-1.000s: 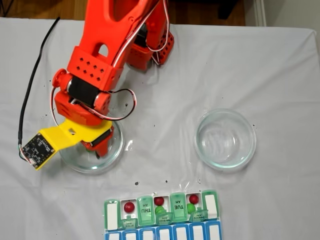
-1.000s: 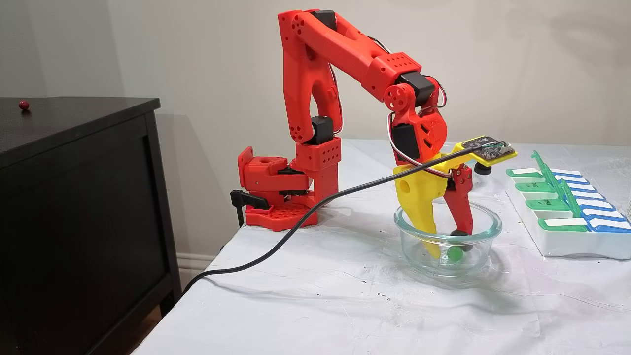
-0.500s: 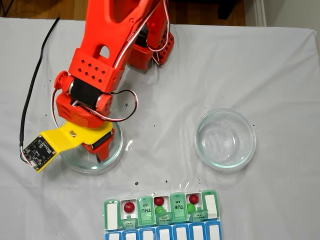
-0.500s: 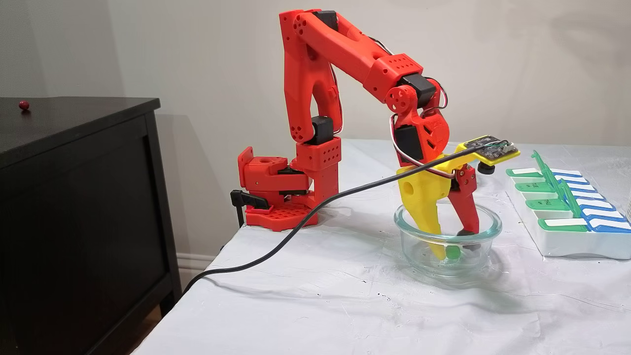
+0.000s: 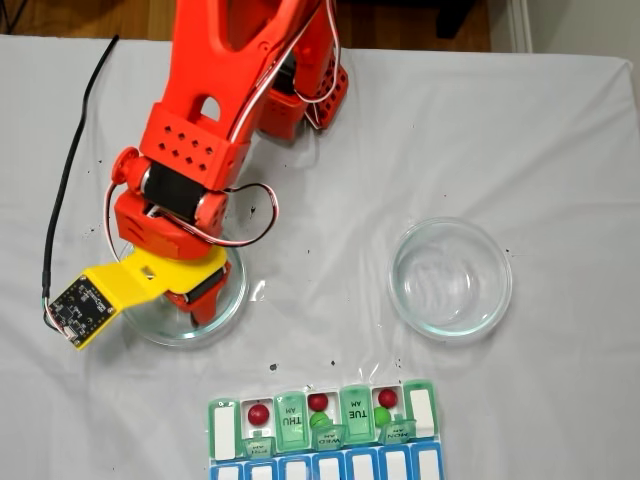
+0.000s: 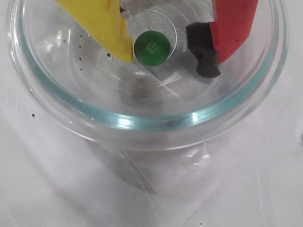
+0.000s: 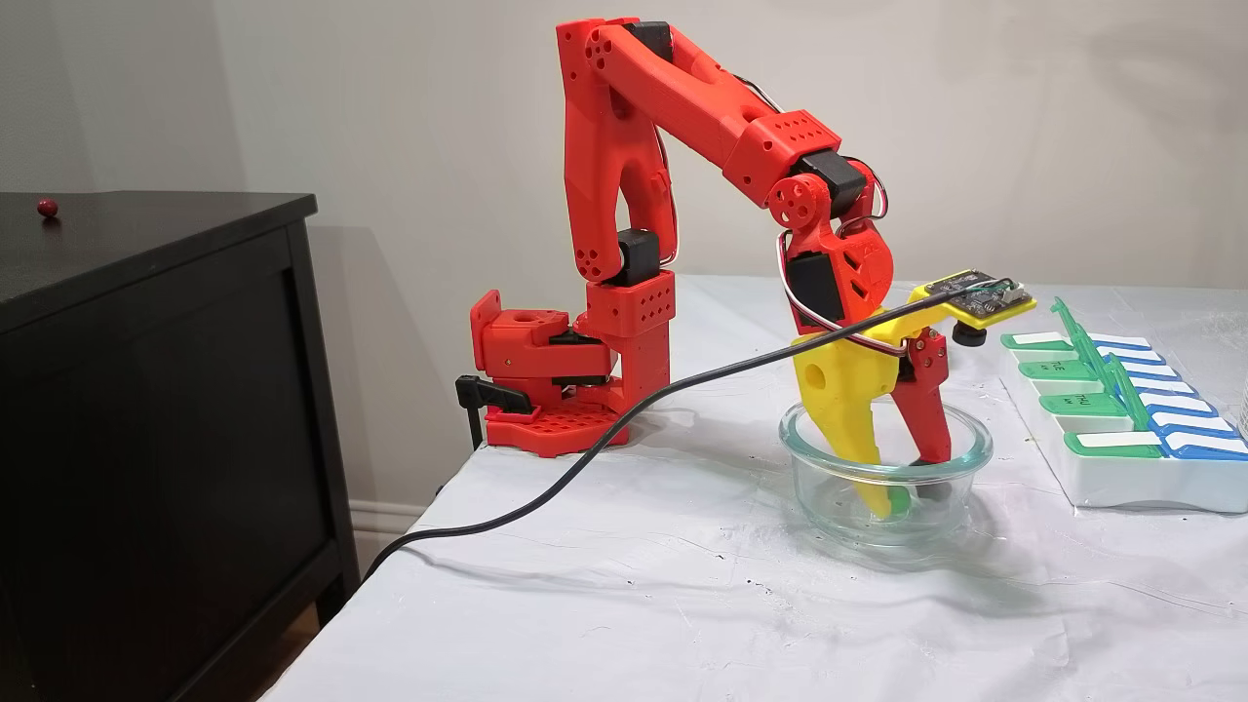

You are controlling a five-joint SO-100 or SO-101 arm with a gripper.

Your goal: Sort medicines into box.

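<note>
Medicines show in three places: a dish, the box and, with one red ball, the black cabinet. One green ball [image 6: 152,48] lies on the bottom of a glass dish [image 6: 142,120], in the gap of the claw [image 6: 165,54]. In the wrist view it touches, or all but touches, the tip of the yellow finger [image 6: 106,28], while the black pad on the red finger [image 6: 232,23] stands a little apart from it, so the claw is open around the ball and not pinching it. From the side, the ball [image 7: 900,500] is a green smear behind the curved glass [image 7: 829,487], hard to make out, beside the yellow tip. From above, the arm [image 5: 215,110] and the yellow camera mount cover most of that dish [image 5: 235,290], hiding the ball and the yellow fingertip but not the red one.

Well away from the claw, toward the bottom edge of the top-down view, lies the box [image 5: 325,425], its blue row cut off by the frame. Open compartments hold three red balls [image 5: 259,413] and two green ones [image 5: 319,421], the green partly tucked behind raised lids. A second glass dish [image 5: 450,277] sits apart, right of the claw in that view.

The arm rises from its base [image 7: 546,390] at the surface's [image 7: 634,604] edge, folds at the elbow and slopes down, the wrist [image 7: 838,263] bent so the claw [image 7: 912,492] points steeply into the dish.
</note>
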